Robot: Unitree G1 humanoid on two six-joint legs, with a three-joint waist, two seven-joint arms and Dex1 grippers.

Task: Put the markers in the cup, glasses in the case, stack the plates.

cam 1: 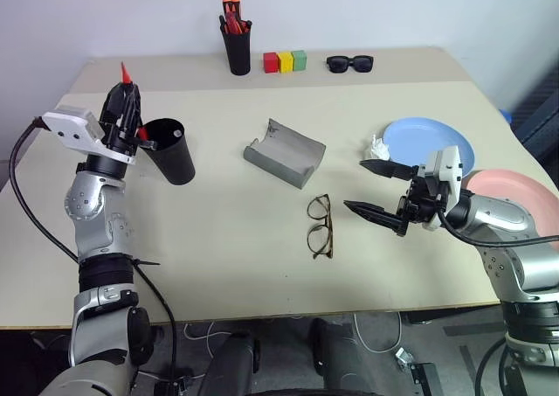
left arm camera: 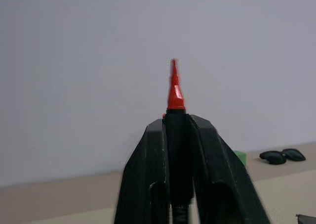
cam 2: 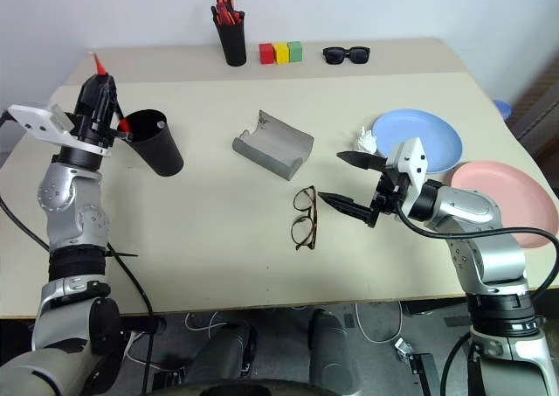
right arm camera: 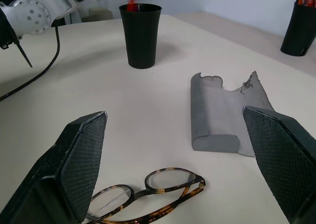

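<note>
Your left gripper (cam 1: pixel 125 99) pinches the red marker (cam 1: pixel 125 71), tip up, beside the cup (cam 1: pixel 171 150). Your right gripper (right arm camera: pixel 177 169) stands spread wide; the glasses (right arm camera: pixel 143 194) lie to the left of its fingers.

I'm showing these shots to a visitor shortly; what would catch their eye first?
The left end effector holds a red marker tip-up beside the black cup. Mid-table, the glasses lie near the open grey case, with the right end effector spread wide beside them.

Head pair overlooks table (cam 1: pixel 262 274); wrist views sit low.
</note>
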